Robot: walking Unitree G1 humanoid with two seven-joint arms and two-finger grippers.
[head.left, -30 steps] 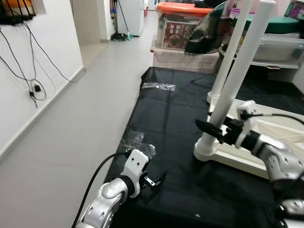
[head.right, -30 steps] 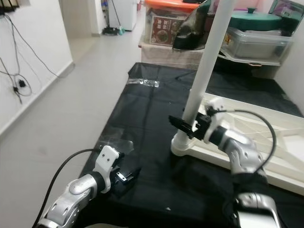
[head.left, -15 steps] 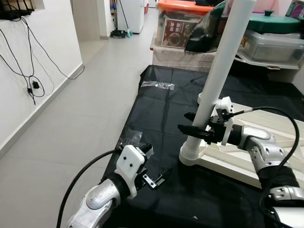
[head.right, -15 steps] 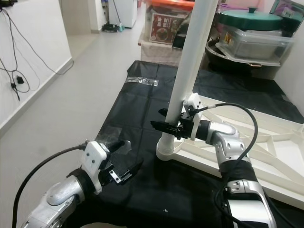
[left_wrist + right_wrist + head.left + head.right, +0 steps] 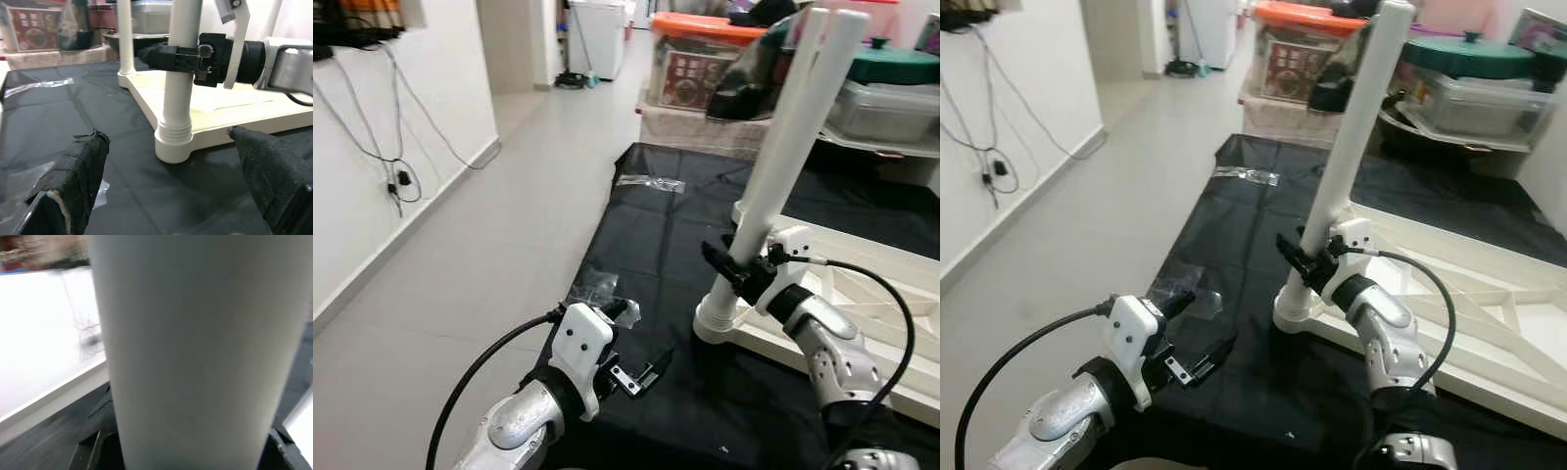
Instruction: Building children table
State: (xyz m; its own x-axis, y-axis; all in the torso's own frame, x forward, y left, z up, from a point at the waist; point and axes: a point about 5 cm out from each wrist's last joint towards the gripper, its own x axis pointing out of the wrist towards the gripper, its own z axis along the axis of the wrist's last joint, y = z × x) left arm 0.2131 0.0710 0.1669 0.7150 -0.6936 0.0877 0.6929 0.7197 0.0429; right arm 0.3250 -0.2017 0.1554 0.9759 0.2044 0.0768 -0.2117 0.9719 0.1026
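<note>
**Right gripper on the leg**

My right gripper (image 5: 728,269) clamps the white leg (image 5: 773,181) low down, just above its socket in the upturned tabletop (image 5: 862,294). Its wrist view is blurred. Left gripper (image 5: 641,372) hovers spread over the black sheet (image 5: 646,235).

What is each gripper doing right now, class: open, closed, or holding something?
Left gripper: open, empty, above the black mat.
Right gripper: closed on the white table leg.
</note>
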